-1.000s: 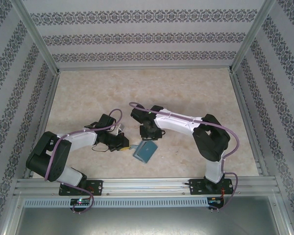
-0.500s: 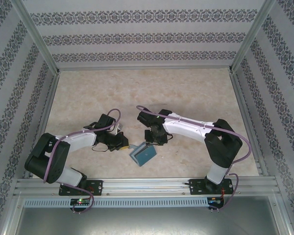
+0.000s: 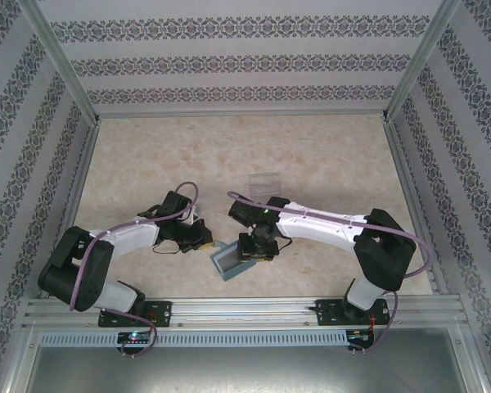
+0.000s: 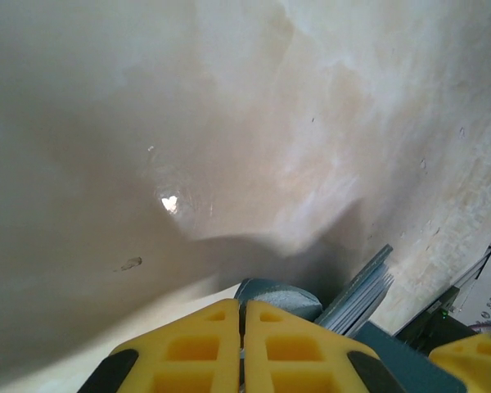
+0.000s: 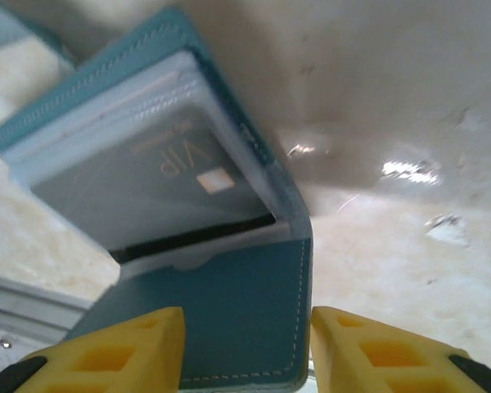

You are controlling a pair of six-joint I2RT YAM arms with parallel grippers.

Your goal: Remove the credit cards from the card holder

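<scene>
While the left gripper is clamped shut at the left edge of the card holder, apparently pinching one flap, the holder stands open at the near centre of the table; right gripper hangs over its lower cover, jaws apart, holding nothing; a card sits in a clear sleeve. Step in hand, as I judge it: holder opened, extraction not begun; next move calls for nipping the card's edge and sliding it along the sleeve.

Table: pale beige marbled top, glossy, bright glare spots in both wrist views. Aluminium rail along near edge. Clear plastic tray flat near middle of top, well apart from card holder. Card holder near front centre, opened: one teal half flat on table, other half tilted up, blue-grey pocket side showing.
</scene>
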